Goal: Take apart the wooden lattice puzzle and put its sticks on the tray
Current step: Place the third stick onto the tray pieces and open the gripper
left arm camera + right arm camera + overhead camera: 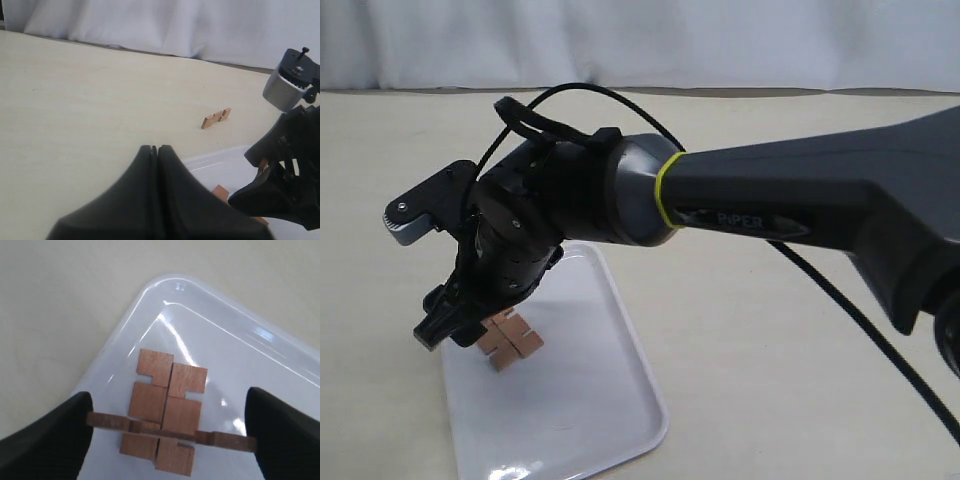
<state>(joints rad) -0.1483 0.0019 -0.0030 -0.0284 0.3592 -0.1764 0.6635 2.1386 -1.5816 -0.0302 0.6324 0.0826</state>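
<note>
Stick [216, 118] on the table [100, 125] shows only in left wrist view.

At lower left of the exterior view, the right gripper [452, 325] covers a corner of the lattice puzzle [515, 342]. The arm [770, 200] hides the upper end of the tray [590, 400], and the bottom edge clips its lower end. In the right wrist view the held stick [170, 432] crosses the puzzle, and both fingers [45, 440] run out of frame. On the loose stick [216, 118] we cannot count notches.
</note>
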